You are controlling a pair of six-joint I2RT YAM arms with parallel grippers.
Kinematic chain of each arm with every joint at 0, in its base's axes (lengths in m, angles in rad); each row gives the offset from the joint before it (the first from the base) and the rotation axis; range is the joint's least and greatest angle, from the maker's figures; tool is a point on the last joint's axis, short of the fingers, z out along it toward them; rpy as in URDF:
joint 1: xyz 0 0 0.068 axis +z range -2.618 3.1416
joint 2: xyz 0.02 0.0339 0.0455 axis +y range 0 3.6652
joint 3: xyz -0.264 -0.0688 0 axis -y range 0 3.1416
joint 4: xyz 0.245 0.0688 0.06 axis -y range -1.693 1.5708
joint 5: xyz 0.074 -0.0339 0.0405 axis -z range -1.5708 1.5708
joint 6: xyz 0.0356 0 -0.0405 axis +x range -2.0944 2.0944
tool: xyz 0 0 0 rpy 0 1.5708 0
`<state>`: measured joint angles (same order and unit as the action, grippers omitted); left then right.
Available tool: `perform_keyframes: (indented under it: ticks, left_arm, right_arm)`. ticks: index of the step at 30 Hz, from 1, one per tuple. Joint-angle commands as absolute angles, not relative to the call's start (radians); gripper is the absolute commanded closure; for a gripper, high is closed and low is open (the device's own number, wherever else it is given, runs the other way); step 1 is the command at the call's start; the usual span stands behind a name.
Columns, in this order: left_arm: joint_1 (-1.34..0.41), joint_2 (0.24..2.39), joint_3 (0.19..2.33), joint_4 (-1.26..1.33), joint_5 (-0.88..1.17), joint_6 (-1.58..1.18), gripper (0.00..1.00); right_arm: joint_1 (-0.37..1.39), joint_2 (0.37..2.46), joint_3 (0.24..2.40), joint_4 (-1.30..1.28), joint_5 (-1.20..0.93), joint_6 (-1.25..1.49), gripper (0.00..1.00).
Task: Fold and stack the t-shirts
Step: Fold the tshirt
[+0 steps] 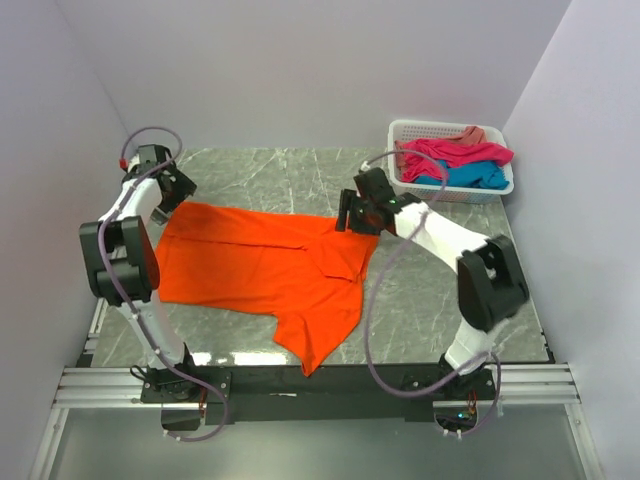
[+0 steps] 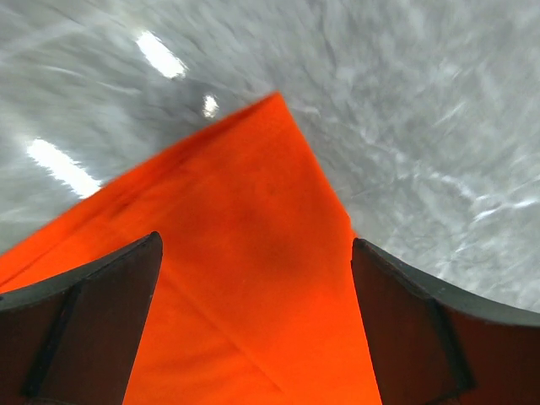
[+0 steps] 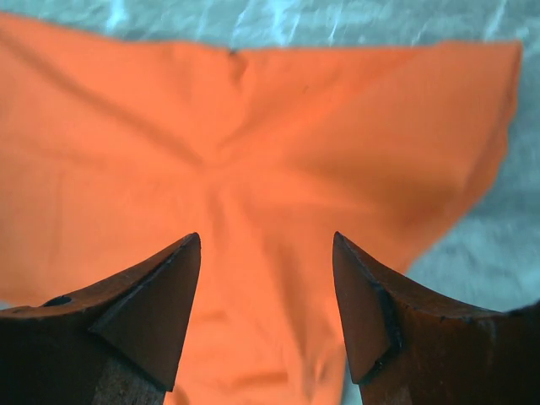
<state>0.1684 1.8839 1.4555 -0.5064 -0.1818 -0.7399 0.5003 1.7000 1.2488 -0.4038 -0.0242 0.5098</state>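
Orange t-shirt (image 1: 270,265) spread flat on the table (image 1: 260,175).
Left pincer (image 2: 253,253), wide, over its far-left corner; right pincer (image 3: 266,245), part open, over its far-right edge; basket (image 1: 400,135) holds pink t-shirt (image 1: 450,152), blue t-shirt (image 1: 475,177), salmon t-shirt (image 1: 472,133).

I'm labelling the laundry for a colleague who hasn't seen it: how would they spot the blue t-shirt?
Go to the white slotted basket at the far right corner of the table. The blue t-shirt lies bunched along its near side, next to the magenta one. It is the only turquoise cloth there; its neighbours are pink.
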Motion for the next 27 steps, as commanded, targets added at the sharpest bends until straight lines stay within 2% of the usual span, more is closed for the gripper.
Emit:
perform_keyframes:
  ticks: [1, 4, 10, 14, 20, 23, 27]
  left_arm:
    - [0.166, 1.963, 1.492, -0.466, -0.066, -0.704, 0.01]
    - [0.164, 2.019, 1.519, -0.486, -0.071, -0.698, 0.00]
    - [0.166, 2.068, 1.514, -0.486, -0.101, -0.692, 0.01]
    - [0.166, 2.120, 1.560, -0.514, -0.117, -0.693, 0.01]
    - [0.166, 2.151, 1.611, -0.508, -0.097, -0.716, 0.01]
    - [0.167, 2.166, 1.641, -0.517, -0.100, -0.727, 0.00]
    - [0.167, 2.190, 1.747, -0.558, -0.115, -0.719, 0.01]
  right_arm:
    - [0.476, 1.819, 1.363, -0.440, -0.003, 0.497, 0.29]
    - [0.459, 1.917, 1.399, -0.492, 0.051, 0.497, 0.29]
    - [0.420, 2.015, 1.405, -0.515, 0.028, 0.488, 0.29]
    - [0.381, 2.112, 1.491, -0.552, -0.018, 0.465, 0.29]
    - [0.328, 2.272, 1.748, -0.669, -0.063, 0.402, 0.29]
    - [0.318, 2.344, 1.943, -0.721, -0.069, 0.367, 0.29]
    - [0.310, 2.404, 2.125, -0.781, -0.057, 0.298, 0.29]
